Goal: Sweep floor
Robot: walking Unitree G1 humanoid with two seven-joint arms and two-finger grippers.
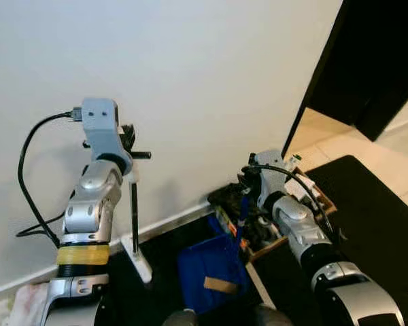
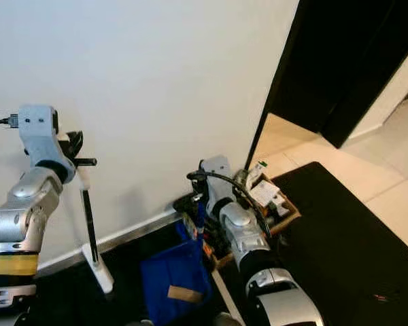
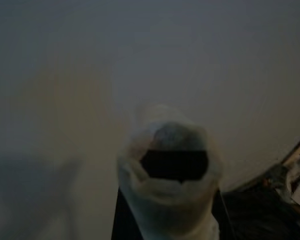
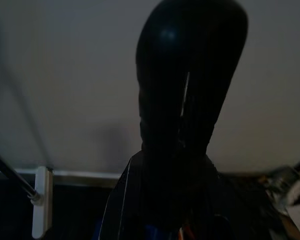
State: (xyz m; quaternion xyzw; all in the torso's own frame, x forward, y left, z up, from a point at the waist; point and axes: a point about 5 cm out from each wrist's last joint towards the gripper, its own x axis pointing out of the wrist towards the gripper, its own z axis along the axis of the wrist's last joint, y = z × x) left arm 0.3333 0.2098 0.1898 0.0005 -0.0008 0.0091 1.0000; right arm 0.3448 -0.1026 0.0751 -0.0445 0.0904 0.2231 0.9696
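Now we stand facing a white wall point(image 1: 211, 81), with a dark floor point(image 1: 374, 204) below it and a pale baseboard point(image 1: 170, 223) along the joint.

On the left, our left arm point(image 1: 88, 217) is raised, and our left gripper point(image 1: 128, 144) sits at the top of a broom handle point(image 1: 134, 210). The handle is a thin dark rod standing upright just beside the wall, ending low in a white broom head point(image 1: 137, 257) that rests on the floor against the baseboard. In the head views the black fingers reach the top of the rod, yet we cannot tell whether they are pressed on it or spread. The left wrist view is blurred; it shows a pale rounded end point(image 3: 170, 180) with a dark opening, close to the lens, against the wall.

Toward the middle, near us, a blue dustpan point(image 1: 211, 272) sits on the floor with a tan strip point(image 1: 220, 285) on it.

Right of that, our right arm point(image 1: 302, 234) reaches down and forward, and our right gripper point(image 1: 245, 200) is at the blue stem rising from the dustpan. Its fingers point(image 4: 190, 100) appear dark and held apart by a thick black handle in the right wrist view.

Behind the right arm, a low box point(image 1: 306, 197) of mixed clutter sits on the floor. Further right, a dark doorway point(image 1: 374, 61) opens onto pale tiles point(image 1: 367, 146).
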